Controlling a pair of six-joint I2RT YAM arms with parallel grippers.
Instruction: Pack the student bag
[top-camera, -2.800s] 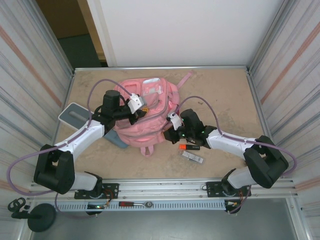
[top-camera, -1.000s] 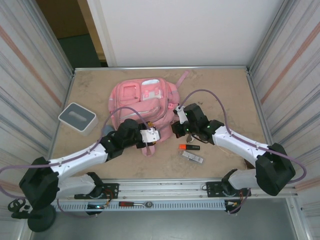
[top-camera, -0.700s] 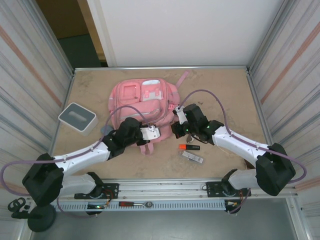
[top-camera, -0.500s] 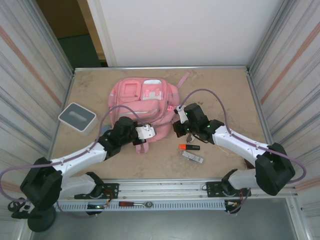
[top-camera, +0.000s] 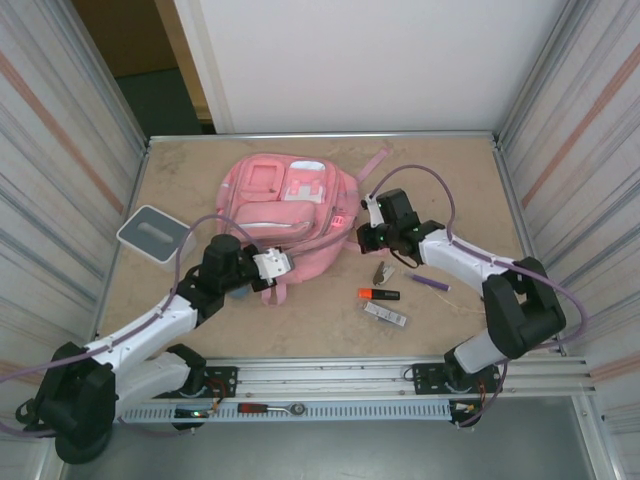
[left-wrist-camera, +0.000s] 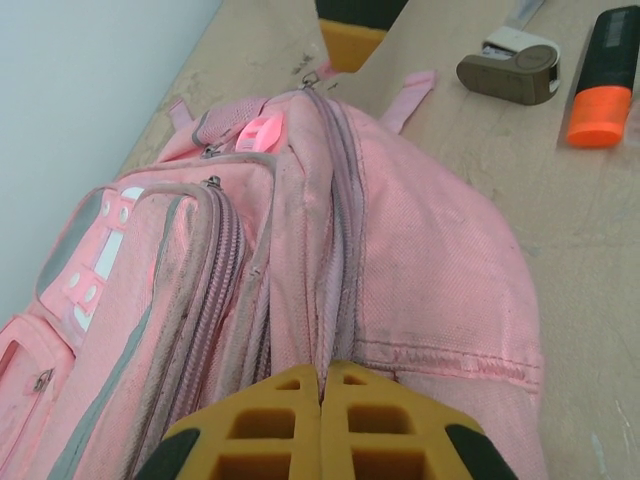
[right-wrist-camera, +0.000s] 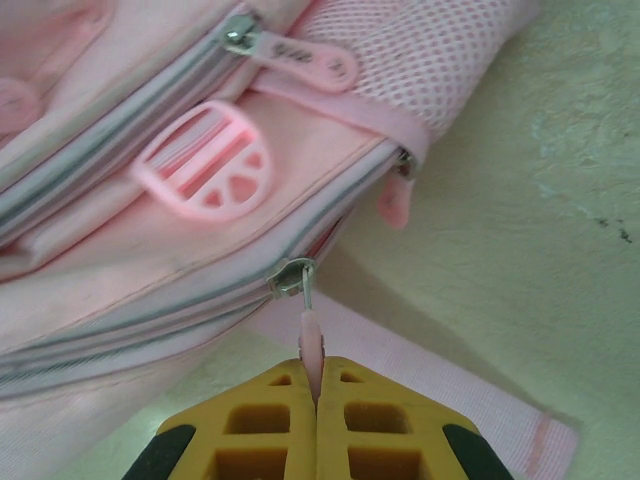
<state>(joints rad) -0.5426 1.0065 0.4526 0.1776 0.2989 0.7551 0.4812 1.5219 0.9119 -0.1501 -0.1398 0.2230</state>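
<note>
Left claw (left-wrist-camera: 322, 388) closed on the near edge of the pink backpack (top-camera: 290, 210), right claw (right-wrist-camera: 318, 372) pinching its zip pull (right-wrist-camera: 310, 335), backpack lying flat on the table (top-camera: 460, 180) toward its far edge, 1 orange marker (top-camera: 378, 294) nearer the front edge

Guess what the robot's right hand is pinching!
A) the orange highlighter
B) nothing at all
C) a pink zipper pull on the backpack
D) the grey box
C: the right wrist view shows the right gripper shut on the pink zipper pull of the pink backpack, while the orange highlighter lies apart on the table.
</note>
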